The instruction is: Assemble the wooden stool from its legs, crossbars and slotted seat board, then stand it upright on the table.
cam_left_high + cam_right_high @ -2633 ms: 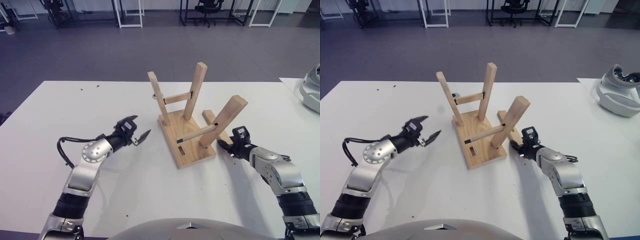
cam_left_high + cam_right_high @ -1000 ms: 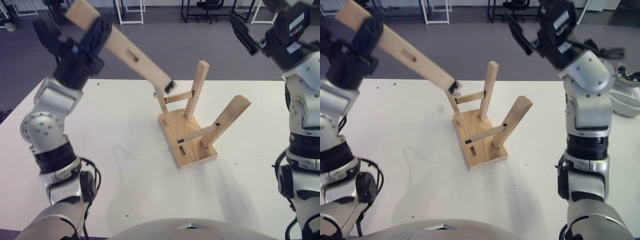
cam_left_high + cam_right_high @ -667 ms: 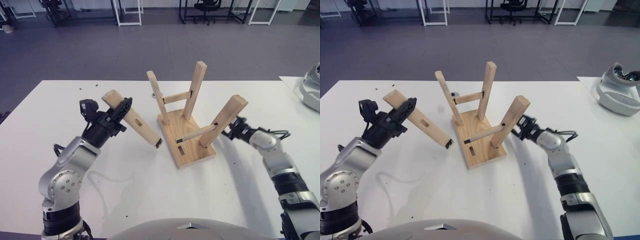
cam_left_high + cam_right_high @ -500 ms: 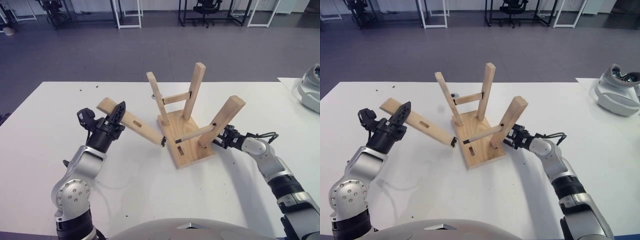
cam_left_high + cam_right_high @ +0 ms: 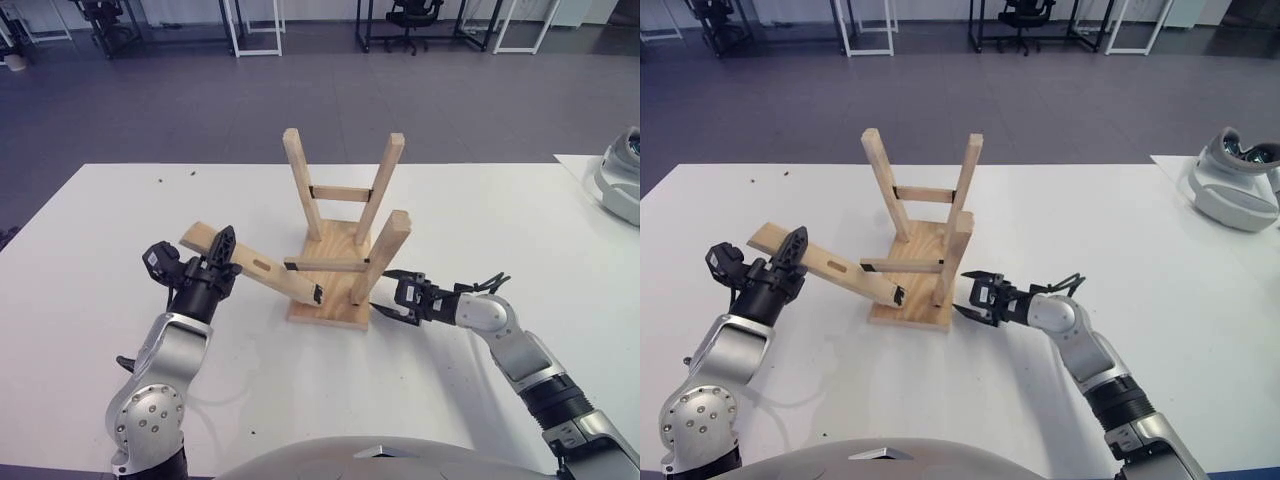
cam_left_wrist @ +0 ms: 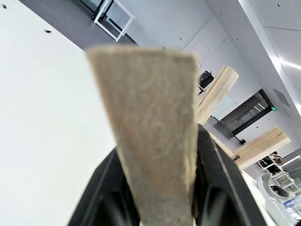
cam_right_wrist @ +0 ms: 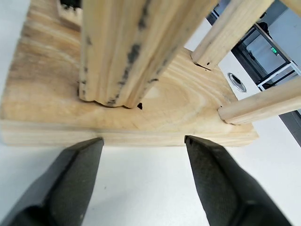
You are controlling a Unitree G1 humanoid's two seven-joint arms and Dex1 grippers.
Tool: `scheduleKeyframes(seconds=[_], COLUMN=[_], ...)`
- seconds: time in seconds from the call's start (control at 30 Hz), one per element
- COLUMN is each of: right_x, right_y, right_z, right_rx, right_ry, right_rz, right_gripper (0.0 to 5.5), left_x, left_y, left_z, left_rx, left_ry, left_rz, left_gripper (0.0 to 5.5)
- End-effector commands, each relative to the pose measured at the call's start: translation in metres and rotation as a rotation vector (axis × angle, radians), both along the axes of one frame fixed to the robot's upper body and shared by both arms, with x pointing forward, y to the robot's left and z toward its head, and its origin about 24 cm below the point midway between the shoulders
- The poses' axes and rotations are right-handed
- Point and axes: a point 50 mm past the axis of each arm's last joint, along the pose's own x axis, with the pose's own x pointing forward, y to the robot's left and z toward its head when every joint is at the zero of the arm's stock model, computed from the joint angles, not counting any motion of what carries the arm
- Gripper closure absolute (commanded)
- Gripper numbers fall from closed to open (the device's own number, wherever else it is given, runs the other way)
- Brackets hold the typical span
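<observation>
On the white table [image 5: 90, 230], the left pincer [image 5: 218, 260] grips a slotted wooden leg [image 5: 266, 271].

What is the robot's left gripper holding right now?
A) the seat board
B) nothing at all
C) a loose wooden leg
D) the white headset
C: the left gripper is closed around a loose wooden leg, which slants down toward the seat board.
</observation>
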Motion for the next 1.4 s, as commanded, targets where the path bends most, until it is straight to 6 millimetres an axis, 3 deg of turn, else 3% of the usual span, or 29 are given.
scheduleKeyframes(seconds=[0.03,0.23,0.43,0.63,0.83,0.97,1.07,1.4], right_x=[0.000,0.001,0.000,-0.004,0.014,0.011,0.016,0.021], right_y=[-0.006,-0.005,-0.004,-0.018,-0.047,-0.041,-0.044,-0.043], right_z=[0.001,0.003,0.014,0.025,0.059,0.058,0.071,0.088], right_rx=[-0.014,-0.025,0.016,0.059,0.114,0.183,0.238,0.221], right_ry=[0.006,-0.013,-0.045,-0.054,-0.129,-0.109,-0.141,-0.192], right_rz=[-0.011,-0.008,-0.034,-0.121,-0.237,-0.242,-0.270,-0.254], right_gripper=[2.26,2.26,2.26,2.26,2.26,2.26,2.26,2.26], left_x=[0.003,0.014,0.019,0.018,0.021,0.022,0.023,0.023], left_y=[0.011,0.008,-0.012,-0.029,-0.039,-0.046,-0.048,-0.047], left_z=[-0.004,0.007,0.007,0.007,0.012,0.013,0.015,0.019], left_rx=[0.122,0.279,0.401,0.426,0.475,0.528,0.567,0.607], left_ry=[0.052,0.042,0.060,0.049,0.026,0.019,0.009,0.001], left_rz=[0.049,0.009,-0.075,-0.094,-0.117,-0.144,-0.160,-0.136], left_gripper=[4.43,4.43,4.43,4.43,4.43,4.43,4.43,4.43])
